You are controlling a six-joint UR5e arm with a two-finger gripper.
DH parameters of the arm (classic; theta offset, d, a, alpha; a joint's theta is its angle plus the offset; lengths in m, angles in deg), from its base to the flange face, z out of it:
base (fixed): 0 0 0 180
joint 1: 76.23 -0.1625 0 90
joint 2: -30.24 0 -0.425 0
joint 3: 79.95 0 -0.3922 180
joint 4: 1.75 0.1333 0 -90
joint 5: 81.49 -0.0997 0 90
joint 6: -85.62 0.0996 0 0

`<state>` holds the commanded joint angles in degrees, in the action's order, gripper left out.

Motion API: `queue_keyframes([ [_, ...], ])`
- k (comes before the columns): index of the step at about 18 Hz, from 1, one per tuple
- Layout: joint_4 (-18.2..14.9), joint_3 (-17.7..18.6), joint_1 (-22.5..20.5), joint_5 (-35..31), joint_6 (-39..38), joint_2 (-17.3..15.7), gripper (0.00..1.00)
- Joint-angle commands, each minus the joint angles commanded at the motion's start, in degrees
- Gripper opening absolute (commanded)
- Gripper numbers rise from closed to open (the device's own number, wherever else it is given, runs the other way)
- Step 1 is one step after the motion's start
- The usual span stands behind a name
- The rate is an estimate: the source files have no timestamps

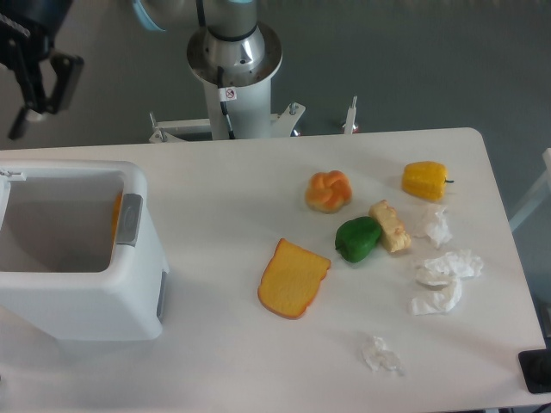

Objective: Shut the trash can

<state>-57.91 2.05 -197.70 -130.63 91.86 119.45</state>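
Trash can open at nine o'clock

Trash can (82, 284), a large white rounded plastic bin with a grey rim tab, stands open-topped on the white table (215, 361). At eleven o'clock above it hangs the black tool (39, 82), jaws apart, holding nothing. A yellow toast slice (293, 278) lies centre.
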Motion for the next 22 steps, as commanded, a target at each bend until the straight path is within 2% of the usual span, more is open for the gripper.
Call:
queue_keyframes([
  [10,0.09,-0.26,0.97,8.97,-0.09,0.62,1.0],
  [22,0.09,-0.62,7.2,9.41,-2.37,4.83,1.0],
])
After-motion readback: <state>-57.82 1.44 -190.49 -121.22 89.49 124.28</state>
